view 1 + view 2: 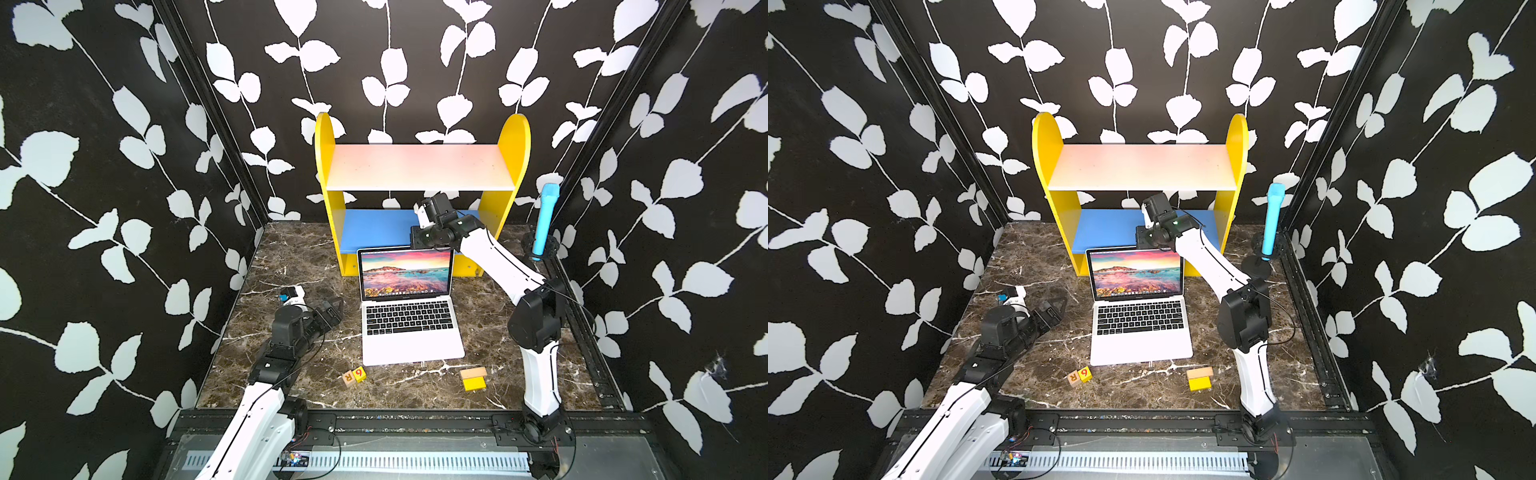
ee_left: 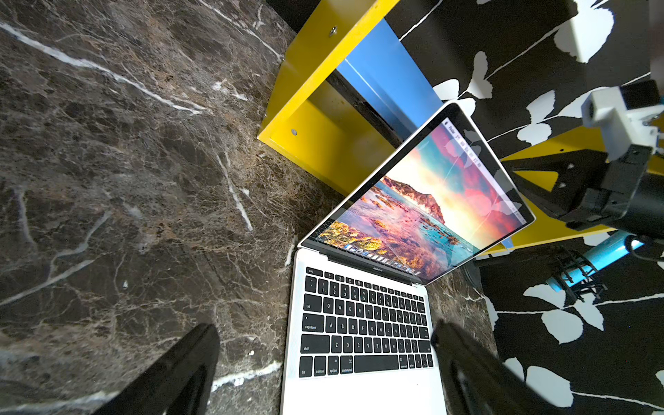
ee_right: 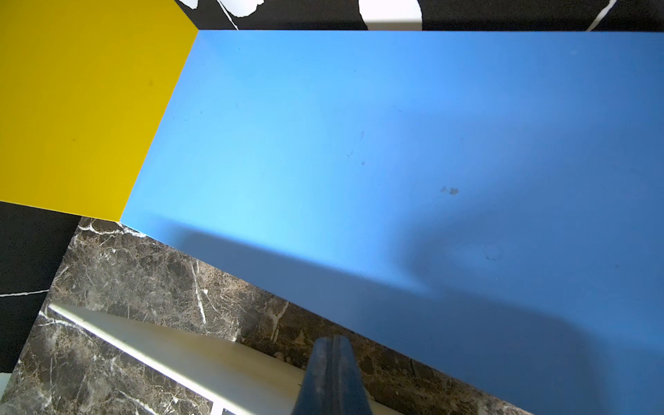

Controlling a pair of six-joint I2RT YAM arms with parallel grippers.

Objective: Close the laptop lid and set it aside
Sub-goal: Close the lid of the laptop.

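Silver laptop point(image 1: 411, 332) open on the bench point(image 1: 291, 257); right pincer point(image 3: 332, 345), shut tight, behind the laptop lid point(image 1: 406, 272); left pincer point(image 2: 323, 336) gaping wide

A staged robot-lab booth: black-and-white leaf wallpaper point(image 1: 124, 124) covers three walls around a marble-patterned counter point(image 1: 291, 257). The left arm point(image 1: 257, 399) and right arm point(image 1: 536, 374) are mounted on a black metal rail point(image 1: 415, 419) along its front, and a toy-coloured shelf unit point(image 1: 326, 166) stands at the back.

Silver-white laptop point(image 1: 411, 349), yellow-and-blue shelf unit point(image 1: 515, 141), brown white-veined marble table point(image 1: 291, 257).
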